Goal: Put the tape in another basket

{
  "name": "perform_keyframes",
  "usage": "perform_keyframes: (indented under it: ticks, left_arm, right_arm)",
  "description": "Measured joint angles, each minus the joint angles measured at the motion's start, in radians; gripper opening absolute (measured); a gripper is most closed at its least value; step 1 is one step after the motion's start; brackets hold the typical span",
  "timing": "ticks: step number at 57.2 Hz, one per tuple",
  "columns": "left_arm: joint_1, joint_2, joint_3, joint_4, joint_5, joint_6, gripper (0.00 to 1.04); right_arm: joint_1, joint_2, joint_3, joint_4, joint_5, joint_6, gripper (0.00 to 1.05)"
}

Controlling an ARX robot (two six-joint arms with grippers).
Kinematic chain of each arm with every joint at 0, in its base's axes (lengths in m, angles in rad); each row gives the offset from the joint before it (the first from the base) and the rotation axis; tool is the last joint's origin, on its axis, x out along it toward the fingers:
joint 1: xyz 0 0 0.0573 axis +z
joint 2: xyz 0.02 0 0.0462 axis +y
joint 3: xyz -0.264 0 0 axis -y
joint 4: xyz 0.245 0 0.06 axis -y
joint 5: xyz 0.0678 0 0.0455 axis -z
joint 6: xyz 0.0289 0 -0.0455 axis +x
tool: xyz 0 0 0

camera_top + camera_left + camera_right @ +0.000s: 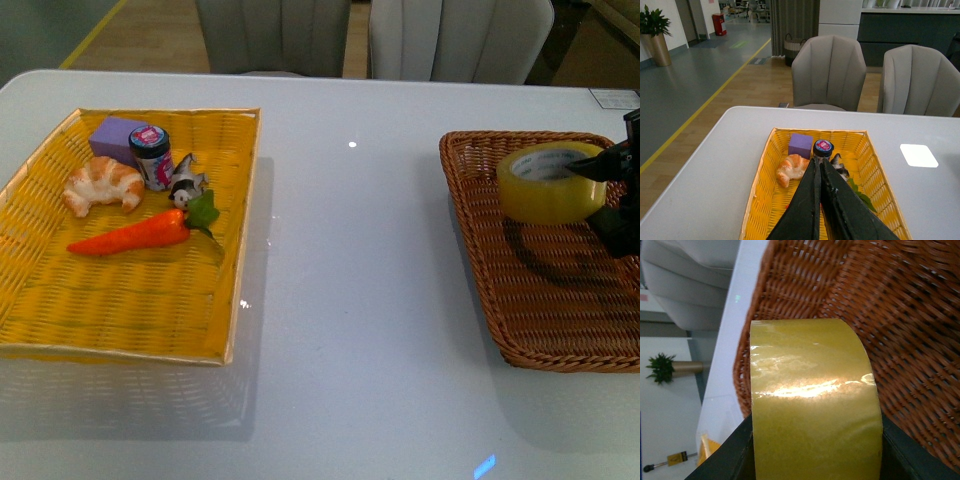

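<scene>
The yellowish tape roll point(550, 183) with a white printed core is held over the far part of the brown wicker basket point(560, 300), its shadow falling on the basket floor. My right gripper point(607, 185) comes in from the right edge and is shut on the tape. In the right wrist view the tape point(812, 400) fills the space between the two black fingers point(725, 460), with the brown basket point(900, 315) behind it. My left gripper point(818, 165) is shut and empty, above the yellow basket point(760, 200).
The yellow basket point(60, 310) at the left holds a croissant point(103, 186), a purple block point(115, 135), a small jar point(151, 157), a carrot point(135, 235) and a small figure point(185, 188). Two chairs point(455, 40) stand beyond the table's far edge.
</scene>
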Motion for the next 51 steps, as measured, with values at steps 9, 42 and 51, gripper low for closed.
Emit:
perform_keyframes:
  ticks: [9,42,51]
  left_arm:
    - [0.0,-0.097,0.0,-0.092,0.0,0.0,0.02]
    - [0.0,-0.294,0.0,-0.285,0.0,0.0,0.02]
    - [0.0,-0.373,0.0,-0.382,0.0,0.0,0.02]
  right_arm:
    - [0.002,0.027,0.014,-0.034,0.015,-0.002,0.47]
    - [-0.063,-0.309,-0.248,-0.029,-0.032,-0.049,0.96]
    - [-0.111,-0.645,-0.42,-0.16,-0.029,-0.165,0.96]
